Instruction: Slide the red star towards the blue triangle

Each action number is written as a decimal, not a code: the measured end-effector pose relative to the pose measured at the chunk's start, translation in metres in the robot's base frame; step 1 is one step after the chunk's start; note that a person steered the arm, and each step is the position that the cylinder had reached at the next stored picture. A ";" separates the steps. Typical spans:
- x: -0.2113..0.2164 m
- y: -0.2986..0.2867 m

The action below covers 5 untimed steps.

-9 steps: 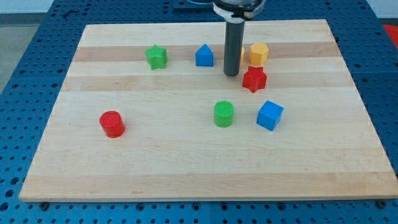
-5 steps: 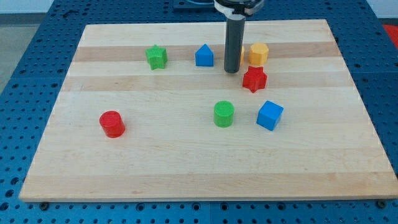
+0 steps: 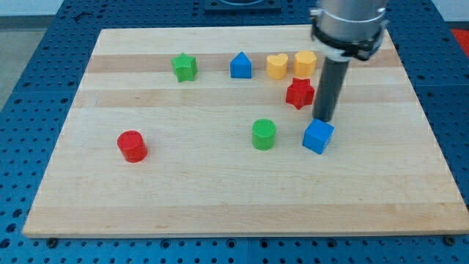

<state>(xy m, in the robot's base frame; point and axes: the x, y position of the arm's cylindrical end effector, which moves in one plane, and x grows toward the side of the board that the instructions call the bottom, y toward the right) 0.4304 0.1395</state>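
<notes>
My tip [image 3: 324, 119] stood just right of the red star [image 3: 300, 93], seemingly touching the blue cube [image 3: 318, 136]. There were no fingers, only a bare rod. A skewed push risked driving the star into the yellow heart [image 3: 276, 66] instead of the blue triangle [image 3: 240, 66].

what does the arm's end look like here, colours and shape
It ends in a straight, dark, round rod, nearly black, hanging from a wider silvery-grey cylindrical collar with a dark band at the view's top. My tip is blunt and flat. No cables or markings show. It sits just right of the red star, above the blue cube.
</notes>
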 end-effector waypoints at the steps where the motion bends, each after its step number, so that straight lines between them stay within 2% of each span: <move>1: -0.020 0.002; 4: -0.023 -0.097; 5: -0.023 -0.088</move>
<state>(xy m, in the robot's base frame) 0.4076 0.0512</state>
